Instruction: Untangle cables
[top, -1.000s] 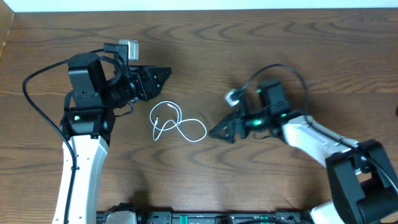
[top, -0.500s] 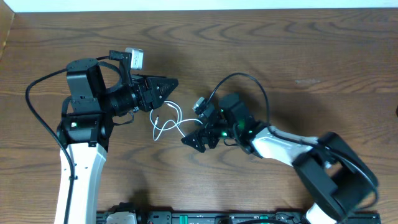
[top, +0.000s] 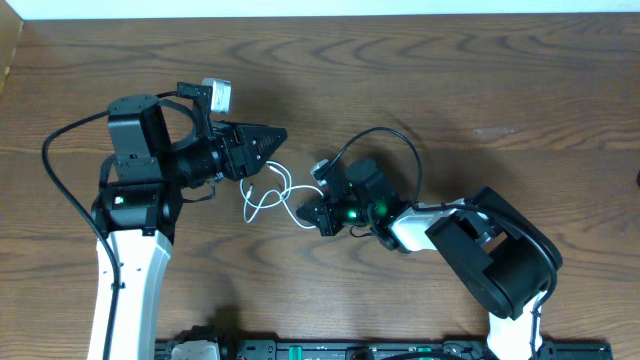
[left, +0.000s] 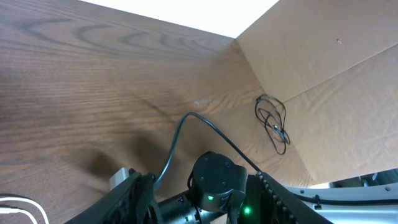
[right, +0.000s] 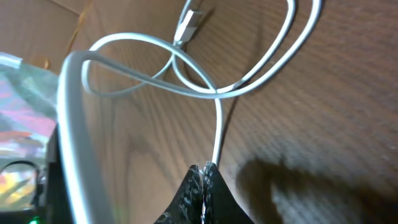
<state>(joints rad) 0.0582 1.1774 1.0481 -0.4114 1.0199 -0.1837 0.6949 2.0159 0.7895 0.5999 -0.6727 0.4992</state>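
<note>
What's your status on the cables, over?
Right gripper shut on white cable. Left gripper part open, high above the table. Nothing in the way.

Overhead now: the white cable (top: 268, 196) runs right and vanishes under the right gripper (top: 305, 213), its plug too small to read. Right wrist: the near loop is a fat blur (far too close to the lens), and the far loop is clipped by the top edge. Left wrist: just a sliver shows at the bottom-left corner. The black cable (left: 272, 119) is tiny, its ends unreadable.
</note>
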